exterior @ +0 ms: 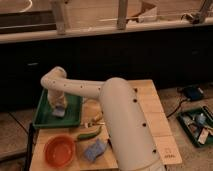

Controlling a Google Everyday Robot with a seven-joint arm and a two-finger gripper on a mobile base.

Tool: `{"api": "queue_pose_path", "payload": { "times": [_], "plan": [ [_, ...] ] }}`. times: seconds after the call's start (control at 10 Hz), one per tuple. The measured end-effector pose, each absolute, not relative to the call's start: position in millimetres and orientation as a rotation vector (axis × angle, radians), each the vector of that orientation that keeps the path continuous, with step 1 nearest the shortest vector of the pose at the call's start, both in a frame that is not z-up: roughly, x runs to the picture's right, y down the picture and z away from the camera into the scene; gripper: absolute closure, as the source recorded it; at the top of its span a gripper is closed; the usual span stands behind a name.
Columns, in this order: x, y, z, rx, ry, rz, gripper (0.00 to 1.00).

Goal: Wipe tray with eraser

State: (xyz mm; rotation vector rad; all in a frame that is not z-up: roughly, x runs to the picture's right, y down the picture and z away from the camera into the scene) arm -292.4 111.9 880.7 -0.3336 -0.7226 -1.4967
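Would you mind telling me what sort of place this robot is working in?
Probably a lab or workshop test area. A small wooden table holds a green tray, an orange bowl and a sponge; the gripper is over the tray at the eraser, and cables lie on the floor at right.
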Motion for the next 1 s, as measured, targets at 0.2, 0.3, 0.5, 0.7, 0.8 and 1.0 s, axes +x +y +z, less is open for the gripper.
{"api": "queue_pose_path", "payload": {
  "times": [0.2, 0.3, 0.5, 0.7, 0.8, 1.0],
  "plan": [
    [-274.4, 112.4, 877.6, -0.352, -0.707, -1.469, 1.00],
    [-265.2, 112.3, 877.1, -0.363, -0.696, -1.457, 1.00],
    [-252.5, 111.0, 875.9, -0.390, -0.664, -1.428, 1.00],
    [-254.4, 111.6, 875.1, -0.390, -0.664, -1.432, 1.00],
    [-254.1, 111.4, 875.3, -0.390, -0.663, -1.431, 1.00],
    [-253.5, 111.0, 875.4, -0.390, -0.663, -1.430, 1.00]
  ]
}}
